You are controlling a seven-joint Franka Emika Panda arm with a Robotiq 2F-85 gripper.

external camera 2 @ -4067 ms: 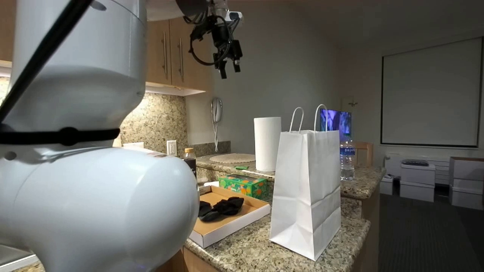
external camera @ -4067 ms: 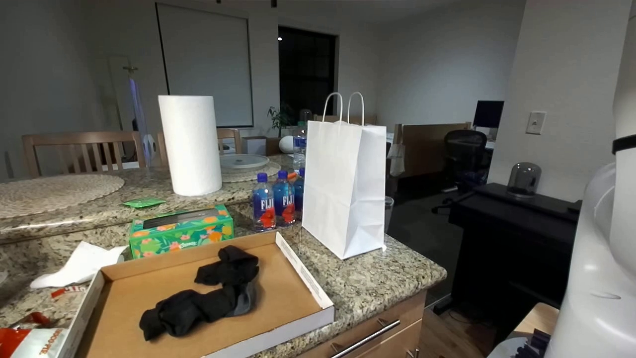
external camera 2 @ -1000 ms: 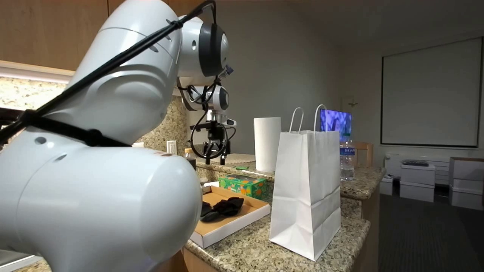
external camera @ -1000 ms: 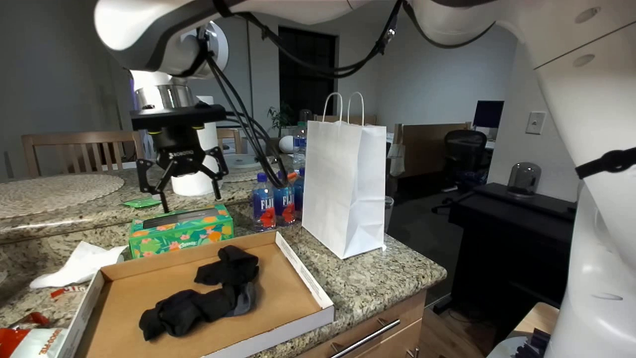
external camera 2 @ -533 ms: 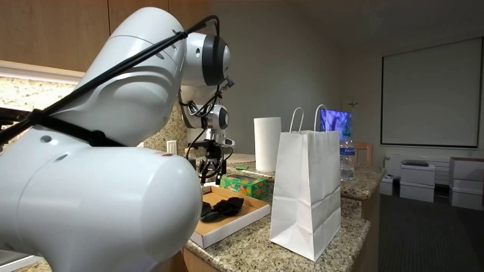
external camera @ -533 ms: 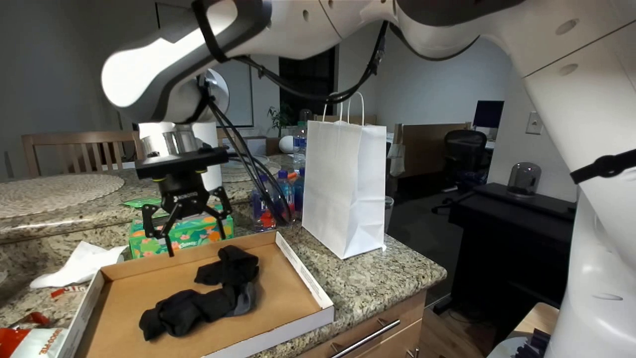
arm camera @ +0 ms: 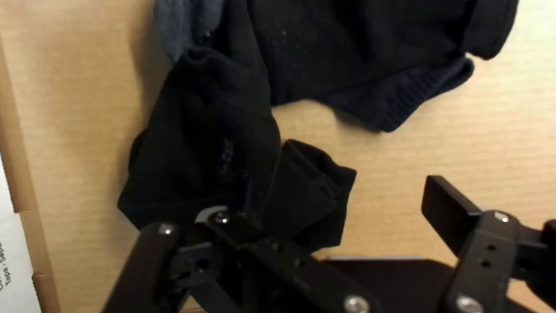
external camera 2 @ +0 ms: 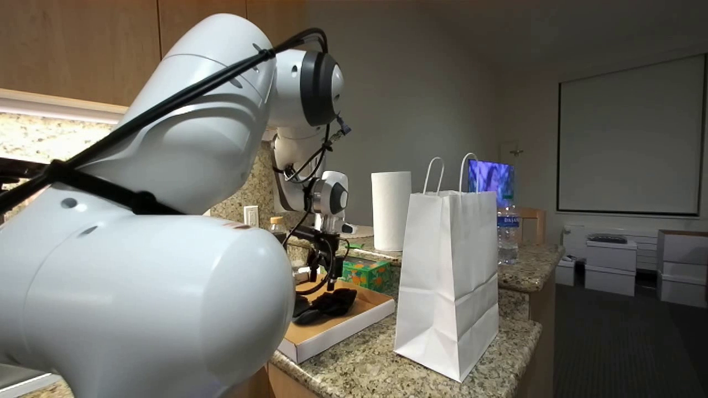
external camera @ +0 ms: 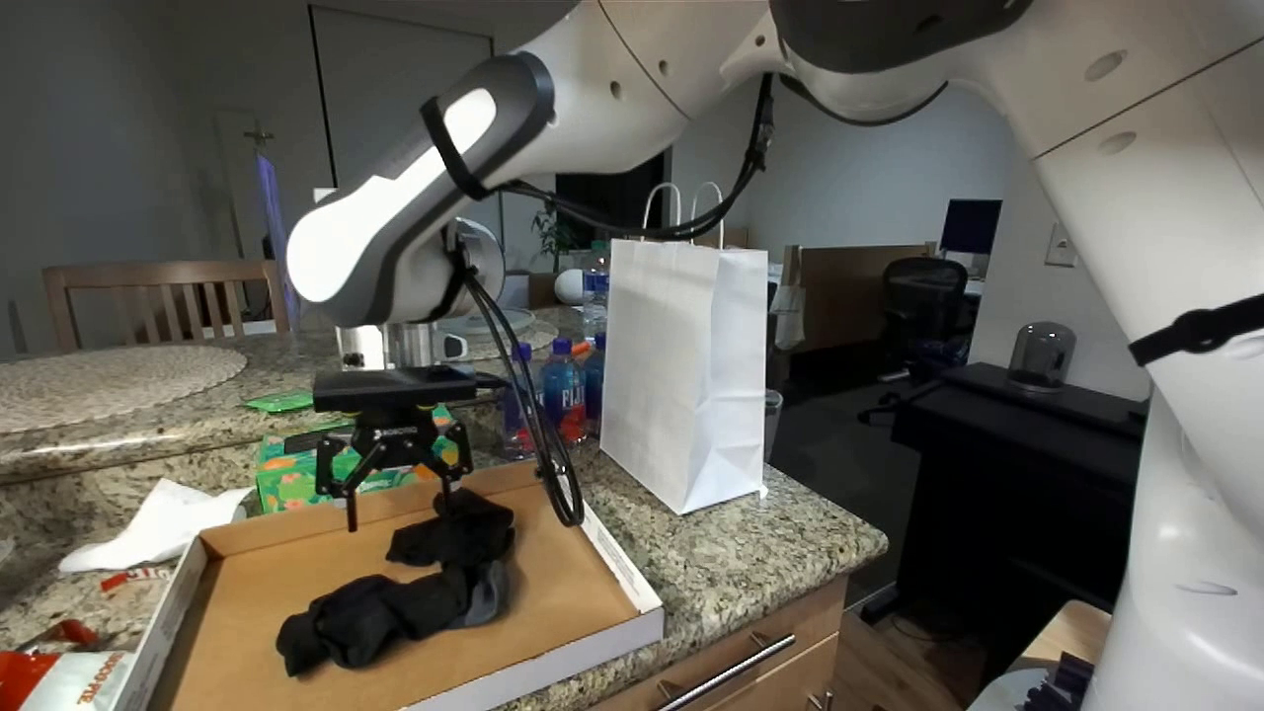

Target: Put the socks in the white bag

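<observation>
1. We see the Robotiq gripper (external camera: 399, 509) hanging fingertips-down over the cardboard tray (external camera: 563, 602), near its back wall in an exterior view, its two fingers spread wide apart.
2. We find the black socks (external camera: 380, 617) heaped in that tray, below the gripper and stretching from it toward the picture's bottom edge in an exterior view.
3. In the wrist view we see one folded sock partly covered by a finger; whether the two touch, we cannot tell.
4. In both exterior views we have the white paper bag (external camera: 657, 375) to the picture's right of the gripper, outside the tray, upright on the granite countertop (external camera: 731, 553), handles up.
5. Between gripper and bag, in an exterior view, we make out blue-capped FIJI water bottles (external camera: 568, 390).
6. Behind the gripper, just past the tray, we see the green floral tissue box (external camera: 286, 489), partly hidden; to the picture's left of the gripper lies a white paper napkin (external camera: 163, 523).
7. Beyond the gripper, to the picture's right in an exterior view, we see a paper towel roll (external camera 2: 391, 213) standing.
</observation>
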